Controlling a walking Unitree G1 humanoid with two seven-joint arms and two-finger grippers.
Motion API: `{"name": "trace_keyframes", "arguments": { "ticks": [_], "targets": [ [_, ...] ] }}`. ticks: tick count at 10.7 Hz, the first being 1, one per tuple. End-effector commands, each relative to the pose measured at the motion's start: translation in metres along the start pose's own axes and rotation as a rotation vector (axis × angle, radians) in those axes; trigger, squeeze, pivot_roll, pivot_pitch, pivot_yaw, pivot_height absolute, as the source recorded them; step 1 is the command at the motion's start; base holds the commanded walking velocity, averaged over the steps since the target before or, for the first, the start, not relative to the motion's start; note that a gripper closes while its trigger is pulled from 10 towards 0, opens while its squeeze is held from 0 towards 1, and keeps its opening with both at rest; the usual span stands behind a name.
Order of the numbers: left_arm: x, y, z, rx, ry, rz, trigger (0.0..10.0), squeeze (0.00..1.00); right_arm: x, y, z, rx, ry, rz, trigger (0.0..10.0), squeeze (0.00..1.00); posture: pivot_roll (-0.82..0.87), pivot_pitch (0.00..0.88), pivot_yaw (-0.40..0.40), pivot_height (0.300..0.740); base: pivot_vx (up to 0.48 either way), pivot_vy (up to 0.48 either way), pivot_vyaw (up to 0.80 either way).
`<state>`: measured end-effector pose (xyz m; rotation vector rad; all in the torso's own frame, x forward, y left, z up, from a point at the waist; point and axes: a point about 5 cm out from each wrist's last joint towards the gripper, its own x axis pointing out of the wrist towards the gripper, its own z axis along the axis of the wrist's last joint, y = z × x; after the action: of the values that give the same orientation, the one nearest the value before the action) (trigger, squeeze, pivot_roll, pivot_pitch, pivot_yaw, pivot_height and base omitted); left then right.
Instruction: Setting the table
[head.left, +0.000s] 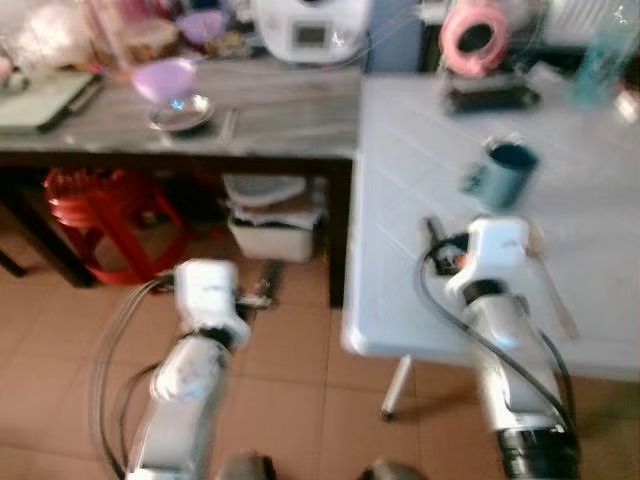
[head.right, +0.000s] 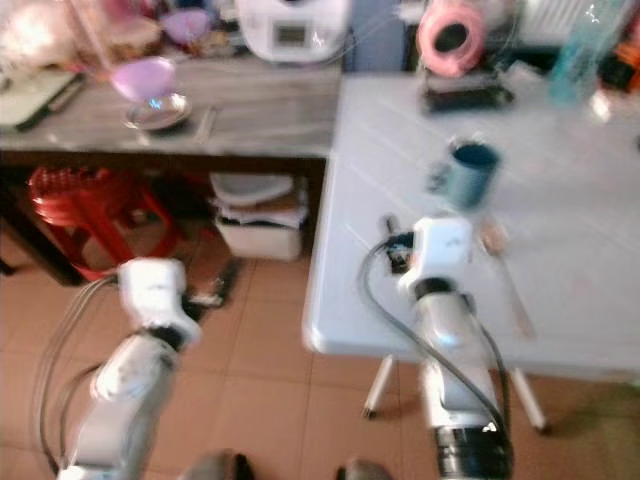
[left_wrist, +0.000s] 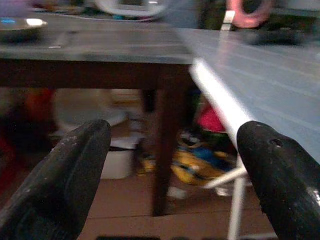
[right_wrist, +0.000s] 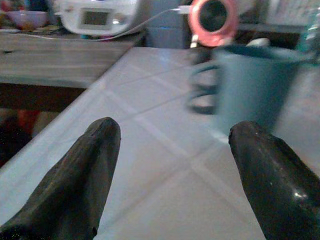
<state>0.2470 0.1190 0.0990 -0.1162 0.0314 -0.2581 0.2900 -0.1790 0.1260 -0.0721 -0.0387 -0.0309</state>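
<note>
— What do the head views give that the wrist cameras miss?

— The layout around the white table (head.left: 600, 300). A teal mug (head.left: 503, 172) stands on it, handle toward the dark wooden counter (head.left: 280, 115) that butts against the table's left edge. Beyond the mug, at the table's far side, sits a pink round object (head.left: 474, 38) on a dark base. On the counter stand a purple bowl (head.left: 165, 77) behind a metal dish (head.left: 181, 113) and a white appliance (head.left: 310, 28). Under the counter there is a red stool (head.left: 100, 215) and a white bin (head.left: 270, 235). A long pale utensil (head.left: 552, 285) lies on the table just right of the right wrist — too blurred to name.

— And the wrist views?

— They show the fingers. The right gripper (right_wrist: 175, 170) hangs above the table top, fingers spread wide with nothing between them. The left gripper (left_wrist: 175, 175) is off the table, higher than its top and near its left edge, also wide and empty; past it appear a dark counter leg and clutter on the floor.

— Where is the mug relative to the right fingers?

— Ahead of them on the table, apart from both, and nearer the right-hand finger (right_wrist: 270, 175) than the other. In the head views it stands beyond the right wrist housing (head.left: 497, 245), toward the table's far side.
</note>
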Motion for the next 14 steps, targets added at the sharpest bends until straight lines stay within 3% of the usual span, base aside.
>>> {"name": "trace_keyframes", "arguments": {
  "ticks": [1, 3, 7, 10, 14],
  "targets": [
    [-0.003, 0.007, 0.002, 0.011, -0.003, 0.021, 10.0, 0.00, 0.003, 0.006, 0.008, 0.009, -0.025, 0.017, 10.0, 0.00, 0.02, 0.061, 0.053, 0.740, 0.000, -0.454, 0.00],
    [-0.003, 0.006, 0.003, 0.011, -0.002, 0.017, 10.0, 0.00, 0.004, 0.007, 0.010, 0.009, -0.037, 0.020, 10.0, 0.00, 0.02, 0.064, 0.056, 0.740, 0.000, -0.437, 0.00],
    [-0.005, 0.007, 0.002, -0.002, 0.003, 0.018, 10.0, 0.00, 0.002, 0.007, 0.005, -0.007, 0.007, 0.029, 10.0, 0.00, 0.02, 0.078, 0.053, 0.740, 0.000, 0.000, 0.00],
    [-0.011, 0.010, -0.004, 0.019, 0.050, 0.034, 10.0, 0.00, -0.006, 0.004, -0.021, 0.007, 0.155, 0.010, 10.0, 0.00, 0.02, 0.103, 0.065, 0.740, 0.000, 0.000, 0.00],
    [-0.014, 0.021, -0.013, 0.064, 0.085, 0.127, 10.0, 0.00, -0.005, 0.006, -0.027, 0.020, 0.224, 0.020, 10.0, 0.00, 0.03, 0.125, 0.066, 0.740, 0.000, 0.000, 0.00]
  ]
}}
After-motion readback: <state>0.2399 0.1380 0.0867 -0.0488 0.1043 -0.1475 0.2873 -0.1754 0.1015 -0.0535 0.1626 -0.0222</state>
